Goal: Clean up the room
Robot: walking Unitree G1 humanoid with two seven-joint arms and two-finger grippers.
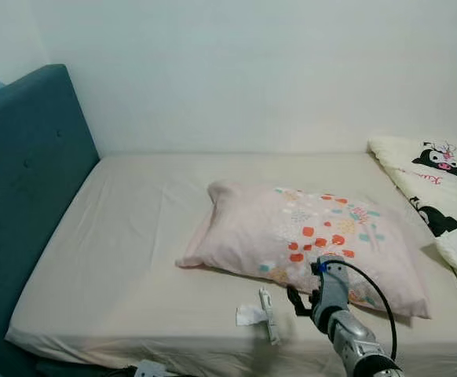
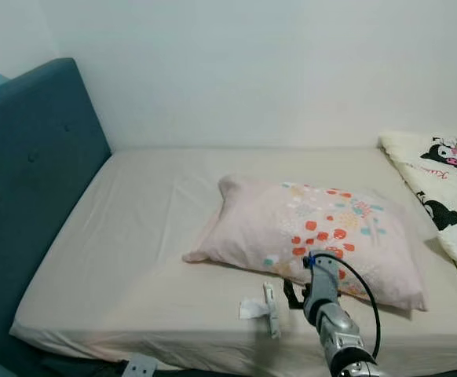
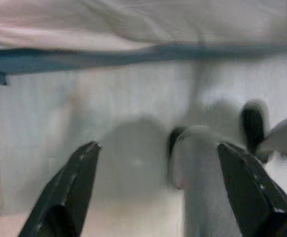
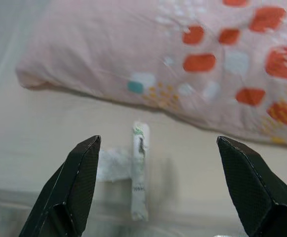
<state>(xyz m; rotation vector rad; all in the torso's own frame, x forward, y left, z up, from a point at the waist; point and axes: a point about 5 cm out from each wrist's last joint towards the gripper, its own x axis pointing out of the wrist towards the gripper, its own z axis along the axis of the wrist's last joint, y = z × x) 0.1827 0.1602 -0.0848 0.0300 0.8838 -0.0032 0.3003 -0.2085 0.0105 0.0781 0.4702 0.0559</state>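
A pink pillow point(image 1: 307, 236) with orange and teal spots lies on the beige bed sheet point(image 1: 134, 236). In front of it, near the bed's front edge, lie a slim white wrapper point(image 1: 268, 306) and a crumpled white tissue point(image 1: 250, 316) touching it. My right gripper point(image 1: 299, 302) reaches over the bed's front edge, just right of the wrapper and in front of the pillow. In the right wrist view the right gripper point(image 4: 157, 143) is open, with the wrapper point(image 4: 139, 177) and tissue point(image 4: 111, 165) lying beyond its fingers. My left gripper point(image 3: 158, 145) hangs open over a blurred pale surface.
A teal padded headboard point(image 1: 24, 181) closes the bed's left end. A cream blanket with black cartoon figures point(image 1: 440, 173) is bunched at the right end. A white wall runs behind the bed. Part of my left arm shows below the front edge.
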